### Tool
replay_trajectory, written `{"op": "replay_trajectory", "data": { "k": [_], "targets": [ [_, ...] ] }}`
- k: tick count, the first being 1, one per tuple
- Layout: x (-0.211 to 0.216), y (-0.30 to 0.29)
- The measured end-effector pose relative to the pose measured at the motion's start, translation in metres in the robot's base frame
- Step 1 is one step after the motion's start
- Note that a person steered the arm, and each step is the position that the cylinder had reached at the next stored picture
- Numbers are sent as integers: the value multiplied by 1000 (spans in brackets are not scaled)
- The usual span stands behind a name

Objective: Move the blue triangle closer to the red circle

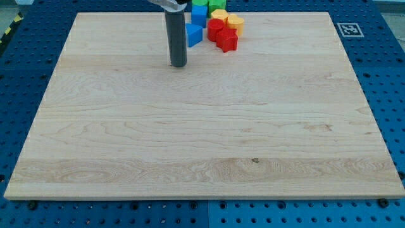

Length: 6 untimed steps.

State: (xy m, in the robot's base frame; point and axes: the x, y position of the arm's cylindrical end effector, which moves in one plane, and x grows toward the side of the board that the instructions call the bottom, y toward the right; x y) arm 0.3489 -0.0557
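The blue triangle (193,34) lies near the view's top, just left of the red circle (215,28), nearly touching it. A red star-like block (227,39) sits right below the red circle. My tip (178,64) rests on the board below and slightly left of the blue triangle, a short gap away. The dark rod rises to the top edge and hides part of the triangle's left side.
A blue cube (199,15), a green block (200,5), a second green block (217,4), a yellow block (219,14) and a yellow hexagon-like block (235,25) cluster at the top edge. A marker tag (347,29) sits off the wooden board (202,126), at top right.
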Motion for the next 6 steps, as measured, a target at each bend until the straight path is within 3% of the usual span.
{"op": "replay_trajectory", "data": {
  "k": [3,6],
  "targets": [
    [-52,6],
    [-39,41]
  ]
}}
